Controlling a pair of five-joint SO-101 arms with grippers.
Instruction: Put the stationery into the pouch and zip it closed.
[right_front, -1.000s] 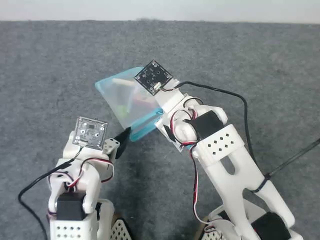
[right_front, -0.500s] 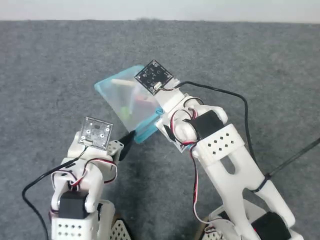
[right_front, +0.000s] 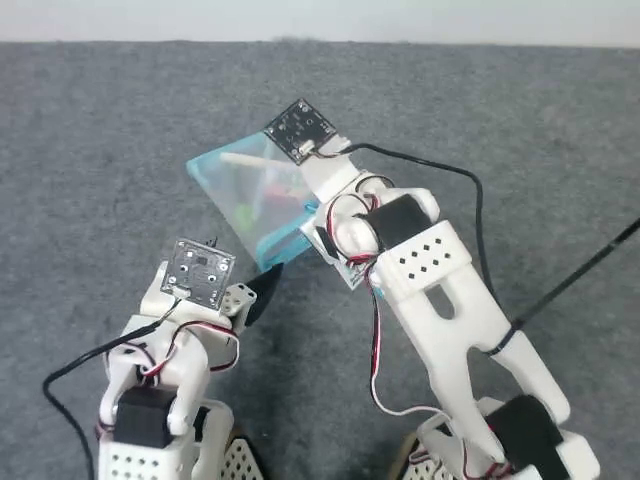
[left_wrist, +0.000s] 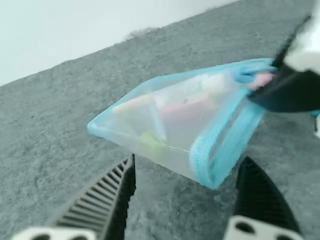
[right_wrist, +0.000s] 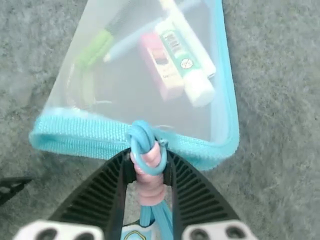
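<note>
I have the pouch (right_front: 245, 195) left of centre in the high view, held up above the grey mat (right_front: 100, 120), with its clear side up and its blue zipper band (right_front: 285, 240) along the lower right edge. The right gripper (right_wrist: 146, 162) is pressed together on the zipper pull (right_wrist: 145, 142), a blue cord loop with a pink bead (right_wrist: 150, 192) below it. In the right wrist view that pinch sits at lower centre, just below the middle of the band (right_wrist: 100, 137).

Through the clear side I see the stationery inside. A glue stick (right_wrist: 186, 55) lies upper right, with a pink eraser (right_wrist: 159, 65) touching it. A green pen (right_wrist: 92, 52) is at upper left, and a pale blue pen (right_wrist: 125, 42) runs between them. I cannot tell whether the zip is fully shut.

The left gripper (left_wrist: 189, 165) is spread wide and holds nothing. In the left wrist view its two black fingers (left_wrist: 112, 192) frame the bottom of the picture, and the pouch (left_wrist: 170, 115) sits above the gap with the band end (left_wrist: 215, 150) nearest them. In the high view the left fingertip (right_front: 265, 290) is just below the pouch's lower corner, and I cannot tell whether it touches. The right arm (right_front: 440, 290) runs from the lower right up to the pouch, and the left arm (right_front: 170, 370) stands at lower left.
</note>
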